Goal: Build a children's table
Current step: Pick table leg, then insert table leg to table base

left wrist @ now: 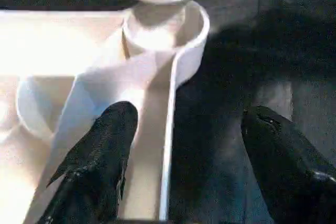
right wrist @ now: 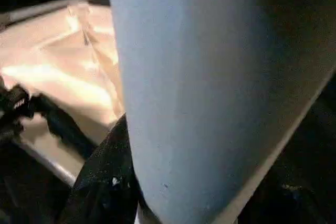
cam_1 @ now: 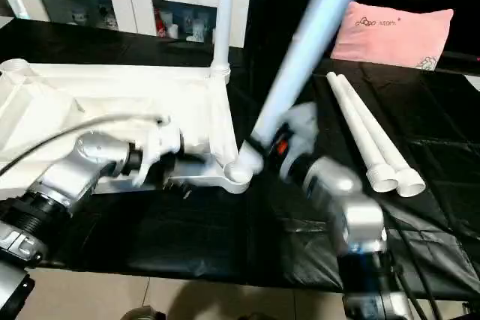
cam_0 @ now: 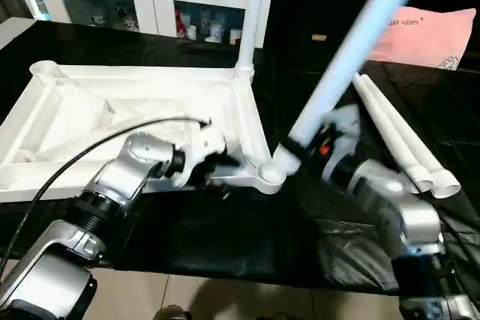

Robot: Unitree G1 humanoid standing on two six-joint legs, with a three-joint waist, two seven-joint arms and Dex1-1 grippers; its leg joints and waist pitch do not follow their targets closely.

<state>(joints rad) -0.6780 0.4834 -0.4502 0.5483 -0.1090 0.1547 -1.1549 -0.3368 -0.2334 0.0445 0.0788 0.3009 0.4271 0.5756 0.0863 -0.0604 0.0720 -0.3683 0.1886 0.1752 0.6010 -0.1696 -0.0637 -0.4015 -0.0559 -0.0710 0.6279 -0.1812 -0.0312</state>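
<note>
Tabletop (cam_0: pixel 150 121): lay upside down on the black table (cam_0: pixel 225 237).
Left tool (left wrist: pixel 181 145): spread wide, straddling the tabletop's rim.
Right tool (cam_0: pixel 311 144): clamped the tilted leg (cam_0: pixel 352 50), its threaded end over the corner socket (left wrist: pixel 184 30) at 5 o'clock.

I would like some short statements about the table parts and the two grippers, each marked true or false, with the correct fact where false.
1. One leg already stands upright in a far corner socket of the tabletop. True.
2. The right gripper holds a leg tilted over the near corner socket. True.
3. Three spare legs lie on the black cover. False: two spare legs lie there, side by side.
4. The left gripper is shut on a leg. False: its fingers are open, straddling the tabletop's edge.
5. The pink pillow lies on the tabletop. False: it lies apart, beyond the spare legs.
</note>
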